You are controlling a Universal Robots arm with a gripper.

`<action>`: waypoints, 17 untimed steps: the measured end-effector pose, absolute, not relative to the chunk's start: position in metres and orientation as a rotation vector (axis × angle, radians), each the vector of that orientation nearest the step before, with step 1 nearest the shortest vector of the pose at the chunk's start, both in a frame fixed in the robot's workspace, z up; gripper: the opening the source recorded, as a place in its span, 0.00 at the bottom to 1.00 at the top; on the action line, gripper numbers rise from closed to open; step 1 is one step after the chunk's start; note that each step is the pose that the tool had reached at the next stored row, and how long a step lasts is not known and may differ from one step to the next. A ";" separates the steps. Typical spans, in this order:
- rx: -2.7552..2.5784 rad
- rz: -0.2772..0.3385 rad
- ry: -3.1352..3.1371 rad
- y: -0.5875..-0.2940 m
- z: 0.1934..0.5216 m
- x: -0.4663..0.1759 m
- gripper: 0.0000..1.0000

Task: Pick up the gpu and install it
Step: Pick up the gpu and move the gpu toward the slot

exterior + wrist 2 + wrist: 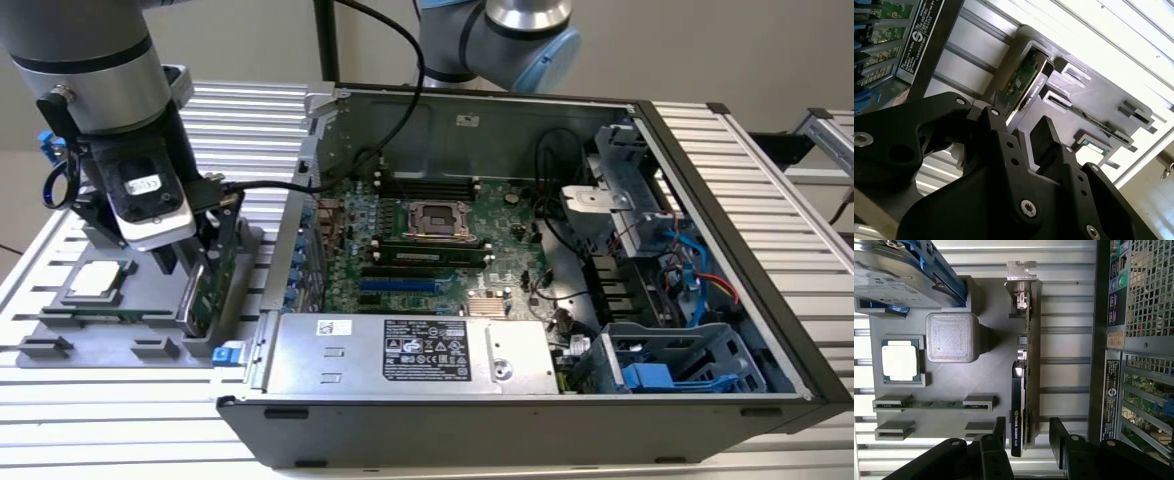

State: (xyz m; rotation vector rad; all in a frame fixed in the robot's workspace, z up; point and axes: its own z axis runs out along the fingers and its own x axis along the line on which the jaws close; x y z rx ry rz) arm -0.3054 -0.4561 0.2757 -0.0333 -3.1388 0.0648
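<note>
Straddling the graphics card (1023, 390), the gripper (1028, 422) hung with jaws spread, one on each side, not yet pinching. The card stood on edge in a grey tray (989, 305) beside the computer case (507, 435); a square, centred squeeze looked safest.

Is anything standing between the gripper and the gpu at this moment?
Nothing visible does. In the first wrist view the open gripper sits at one end of the gpu, one finger on each side. The card stands on edge in the gray holder.
</note>
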 end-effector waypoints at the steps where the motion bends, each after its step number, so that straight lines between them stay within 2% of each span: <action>1: -0.033 0.065 -3.139 -0.456 0.275 -0.305 1.00; 17: -0.034 0.067 -3.141 -0.455 0.269 -0.305 1.00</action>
